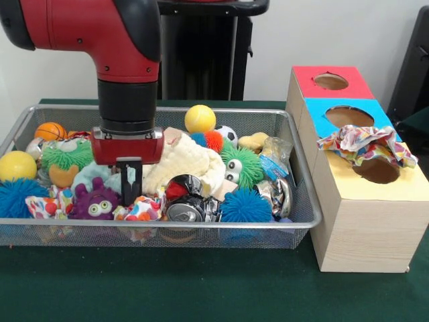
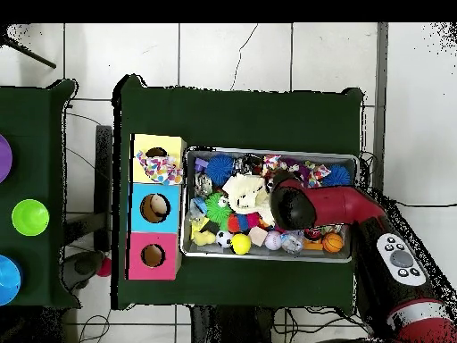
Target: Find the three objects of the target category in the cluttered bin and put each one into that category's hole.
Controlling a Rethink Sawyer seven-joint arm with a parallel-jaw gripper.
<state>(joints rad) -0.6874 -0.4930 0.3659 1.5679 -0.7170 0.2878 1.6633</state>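
Observation:
The wire mesh bin [image 1: 221, 226] is full of toys; it also shows in the overhead view [image 2: 268, 152]. My gripper [image 1: 129, 182] hangs slightly tilted down into the bin's left middle, between a purple fuzzy toy and the cream knitted cloth [image 1: 184, 161]. One printed cloth [image 1: 142, 209] lies just below and right of the gripper at the bin's front. Another printed cloth [image 1: 45, 204] lies at the front left. A third printed cloth [image 1: 365, 143] lies on the yellow box top, draped over the far edge of its hole [image 1: 379, 170]; it also shows in the overhead view [image 2: 161, 168].
The blue-topped box [image 1: 348, 117] and red-topped box [image 1: 330, 82] stand behind the yellow one. In the bin are a yellow ball [image 1: 200, 119], a small basketball [image 1: 50, 131], a green fuzzy toy [image 1: 241, 166], blue spiky balls [image 1: 244, 204], a crushed can [image 1: 188, 201] and a purple toy [image 1: 97, 201].

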